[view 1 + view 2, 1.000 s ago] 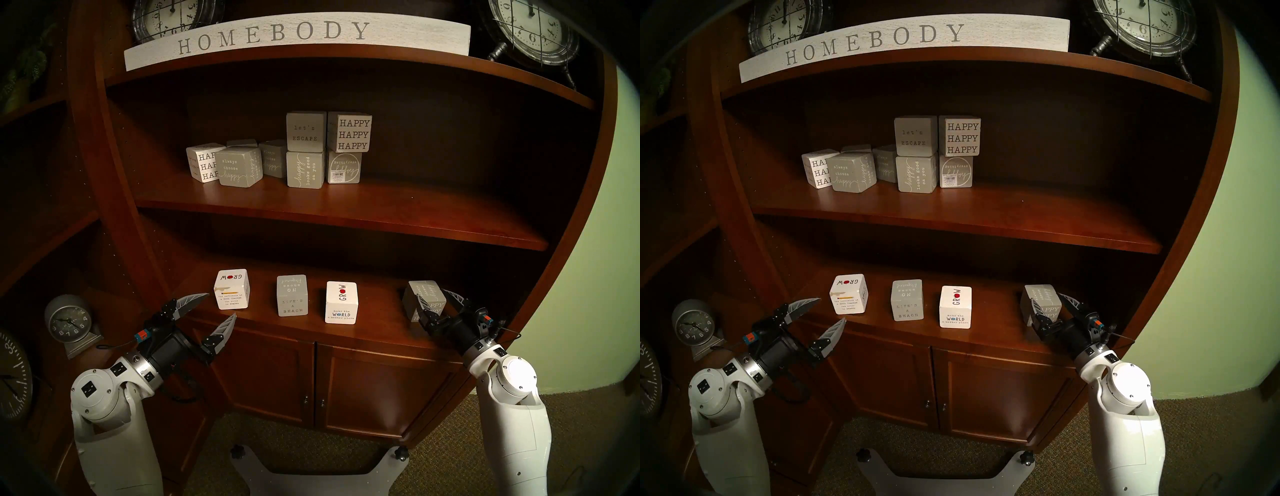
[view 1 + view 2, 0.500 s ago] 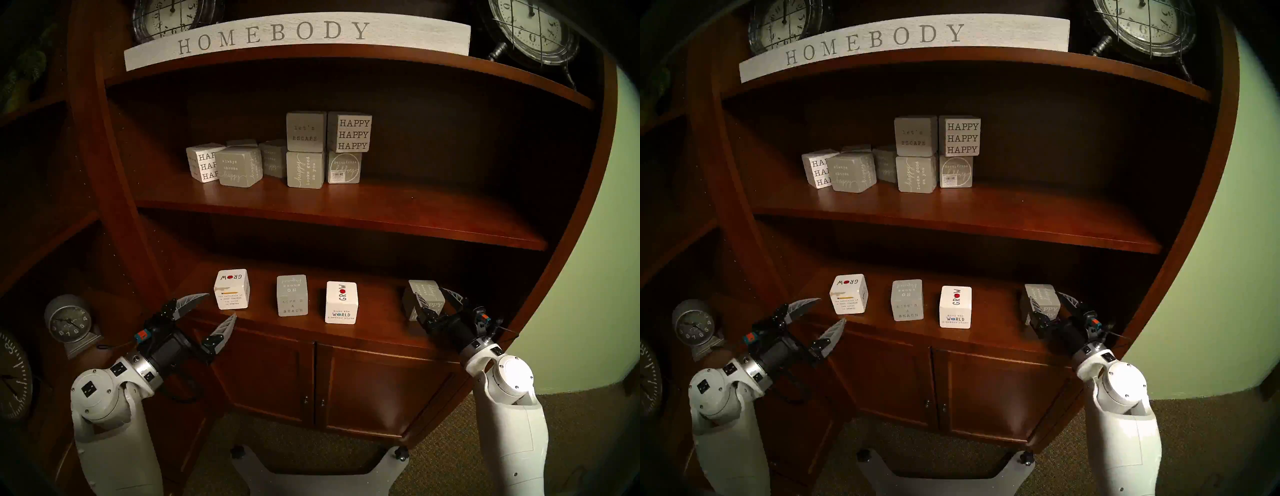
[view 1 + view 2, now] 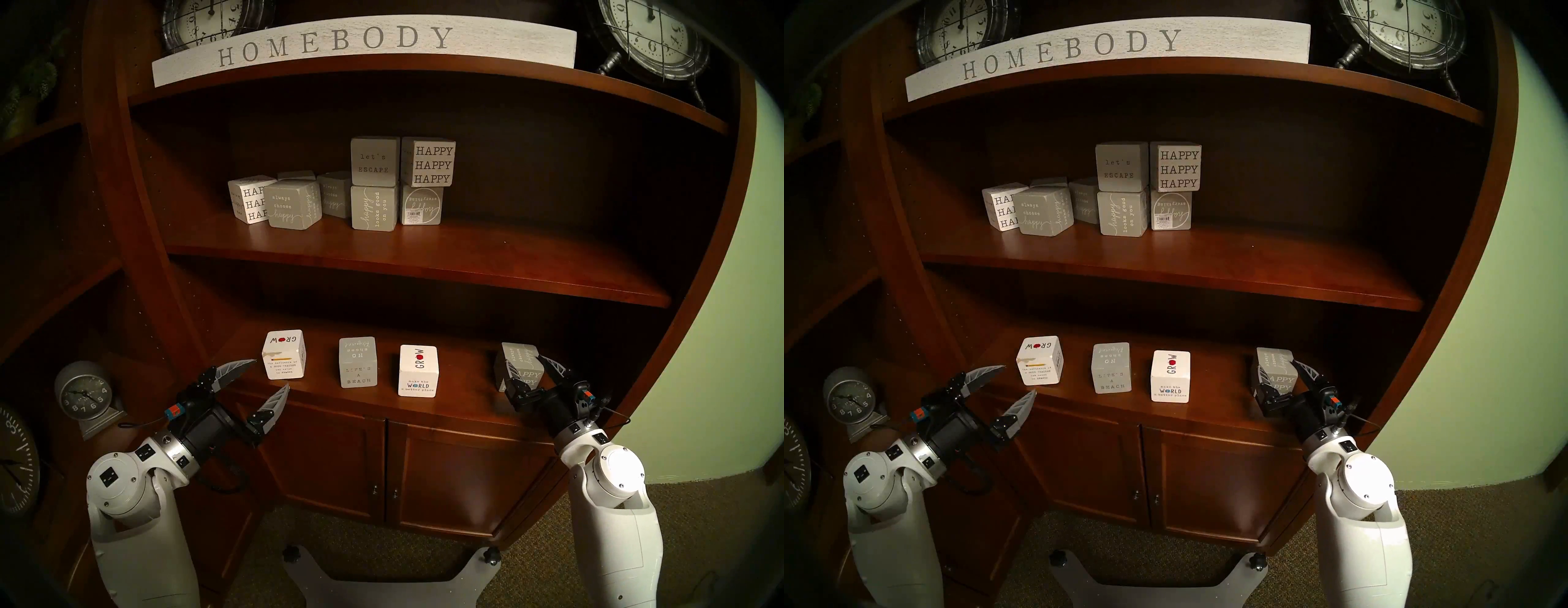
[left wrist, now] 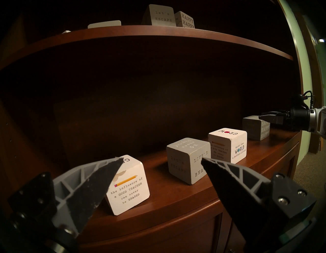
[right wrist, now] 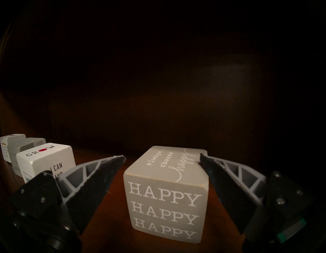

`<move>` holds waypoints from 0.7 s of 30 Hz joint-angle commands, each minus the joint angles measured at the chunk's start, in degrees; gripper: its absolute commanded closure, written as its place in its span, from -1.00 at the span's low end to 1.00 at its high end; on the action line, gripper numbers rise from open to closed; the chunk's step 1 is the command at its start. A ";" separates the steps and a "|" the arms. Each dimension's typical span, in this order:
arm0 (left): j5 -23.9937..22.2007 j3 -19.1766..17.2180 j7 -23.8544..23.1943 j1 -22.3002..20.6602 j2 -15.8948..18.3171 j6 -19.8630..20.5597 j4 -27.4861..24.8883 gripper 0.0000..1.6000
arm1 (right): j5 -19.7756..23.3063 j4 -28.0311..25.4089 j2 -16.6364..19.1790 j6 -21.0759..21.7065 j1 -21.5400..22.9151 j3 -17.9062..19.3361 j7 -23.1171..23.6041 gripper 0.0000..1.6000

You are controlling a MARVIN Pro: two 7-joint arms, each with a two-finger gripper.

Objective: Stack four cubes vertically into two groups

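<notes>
Left tool [image 3: 272, 373]: I see its jaws spread wide and empty, hanging just off the front edge of the lower shelf [image 3: 458, 403], near the leftmost cube.
Right tool [image 3: 530, 368]: my jaws stand apart on either side of the grey "HAPPY HAPPY HAPPY" cube [image 3: 521, 368]; in the right wrist view the right fingertip [image 5: 205, 159] looks to be at the cube's top edge and the left fingertip [image 5: 118, 159] stands clear. I cannot tell whether there is contact.
Grey "HAPPY HAPPY HAPPY" cube: sits flat on the lower shelf at its right end, white lettering facing me, "always choose happy" on top.
Left "GROW" cube [image 3: 284, 354]: far left of the row, turned slightly, pencil face toward my left wrist camera.
"LIFE'S A BEACH" cube [image 3: 357, 362]: second from the left, standing apart from its neighbours.
Right "GROW" cube [image 3: 418, 370]: third in the row, "make the WORLD a better place" facing front.
Row: all four cubes rest singly on the shelf, none stacked.
Upper shelf [image 3: 424, 259]: I see a cluster of other lettered cubes [image 3: 375, 161], some stacked in pairs.
</notes>
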 commanded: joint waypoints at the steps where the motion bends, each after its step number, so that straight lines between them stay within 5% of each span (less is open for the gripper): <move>1: -0.17 -0.05 0.07 0.05 0.12 0.07 -0.75 -1.00 | -0.94 -0.93 -1.93 -1.33 0.54 -0.58 -2.33 -1.00; 21: -0.18 -0.04 0.08 0.06 0.12 0.07 -0.76 -1.00 | -2.16 2.44 -2.03 -0.53 3.31 -1.42 -3.88 -1.00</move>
